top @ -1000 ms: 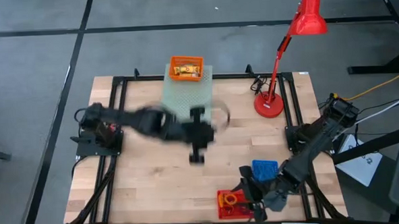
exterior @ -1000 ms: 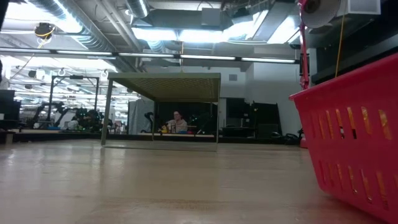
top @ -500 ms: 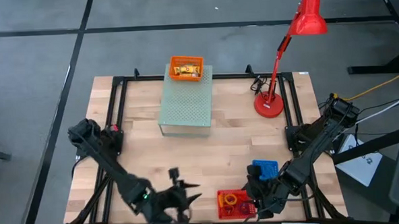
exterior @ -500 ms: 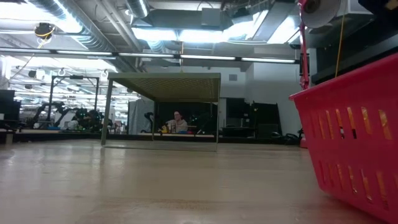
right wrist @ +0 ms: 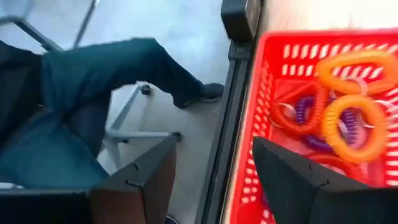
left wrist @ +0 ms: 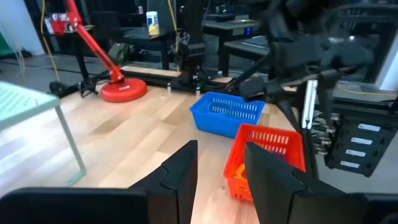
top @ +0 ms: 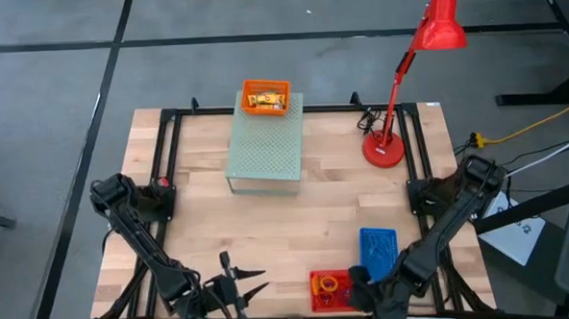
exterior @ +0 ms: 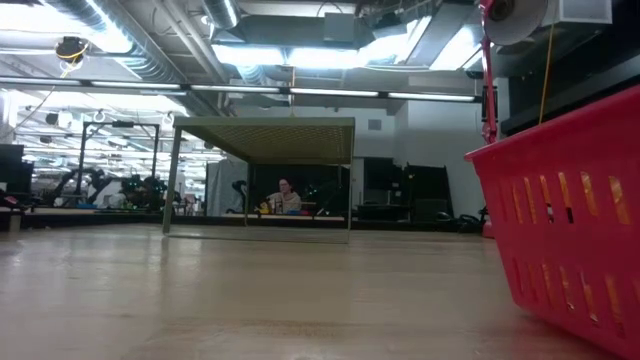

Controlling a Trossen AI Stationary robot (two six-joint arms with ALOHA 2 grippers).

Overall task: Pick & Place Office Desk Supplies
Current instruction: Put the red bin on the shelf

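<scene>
1. The left gripper (top: 240,282) hangs at the desk's (top: 268,227) 7 o'clock edge, its fingers (left wrist: 181,169) spread apart with nothing between them.
2. The right gripper (right wrist: 211,168) sits past the 5 o'clock edge, beside the red basket (top: 331,290); its fingers are parted and empty, and its wrist view looks partly off the desk at a seated person's leg (right wrist: 93,81).
3. The coiled orange, red and purple rings (right wrist: 336,118) lie piled in the red basket. Yellow pieces (top: 264,101) rest in an orange basket (top: 264,95) at 12 o'clock, on top of the pale green perforated box (top: 265,146). A blue basket (top: 378,247) stands just beside the red one, toward 1 o'clock of it; I cannot tell what it holds.
4. Risk, as I judge it: the rings are tangled, so a pinch on one may drag others out and spill them over the desk edge close by.
5. The red basket is light and near the edge; a finger catching its slotted wall could push it off.
6. The two arms are near each other along the 6 o'clock side, so a reach by either toward the baskets could bring them into contact.
7. The red lamp (top: 410,67) at 2 o'clock could be clipped on a high reach toward the box.
</scene>
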